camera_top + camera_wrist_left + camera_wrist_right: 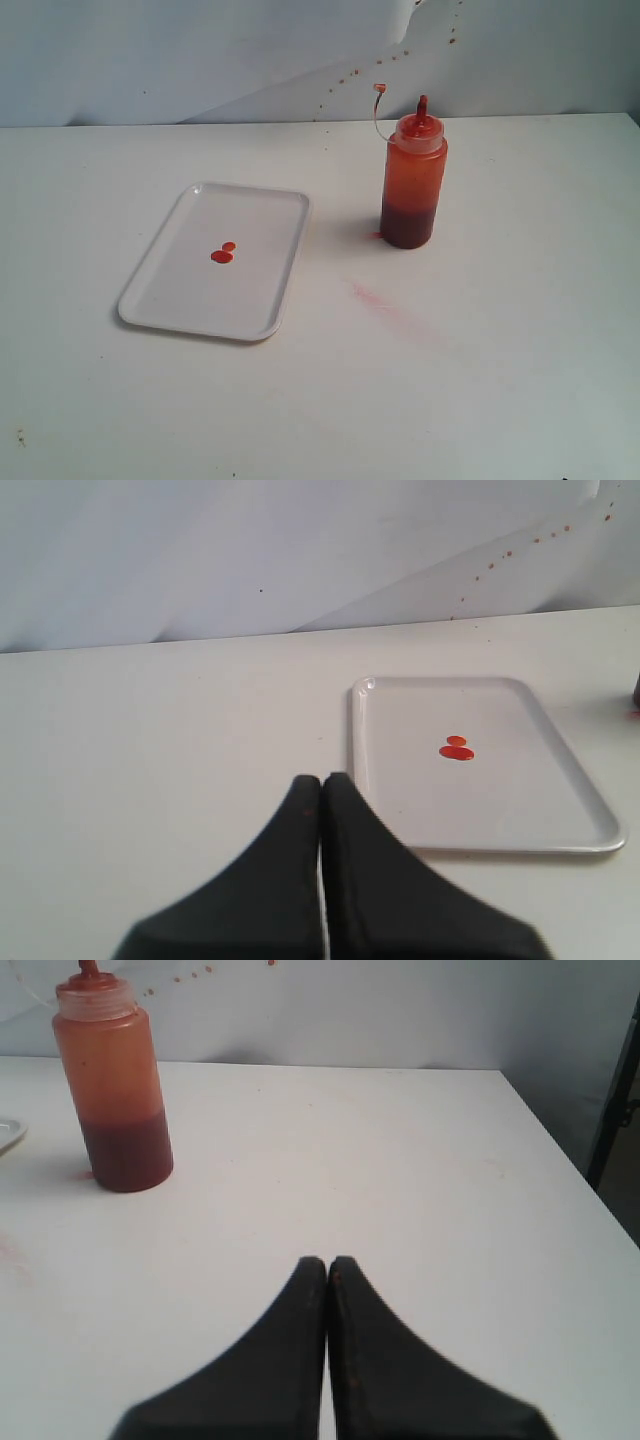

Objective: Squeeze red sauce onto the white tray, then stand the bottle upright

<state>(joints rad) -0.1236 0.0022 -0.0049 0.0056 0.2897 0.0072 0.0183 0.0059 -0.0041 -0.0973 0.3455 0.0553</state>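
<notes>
On table (500, 380), left-centre of ext view: white tray (250, 295), flat, long side running away from cam. Red sauce (223, 254) sits near tray middle as 2 small glossy blobs, touching or nearly so; can't tell which. Bottle (412, 185) stands upright to the right of tray, well apart from it, base flat on table.

L gripper (322, 785): fingers pressed together, nothing between, hanging over bare table near tray's short edge. R gripper (327, 1265): same, fingers together, empty, bottle well ahead of it.

Step judgement: both task parts look done, sauce on tray and bottle up, so what's left is prob. just keeping clear. To do it well: keep both arms away from bottle, no sweep across tray, pull off along open table side rather than past the bottle, since it's tall and narrow and a side knock could tip it.

Bottle look: translucent plastic cyl, orange-red tint, dark red fill only in lower part, paler above. Red pointed nozzle (422, 104) uncapped, cap (380, 88) dangling on thin tether beside it. Tiny red spot at base. Faint pale-red stain (372, 295) on table between tray and bottle, nearer cam, not counted as sauce.
</notes>
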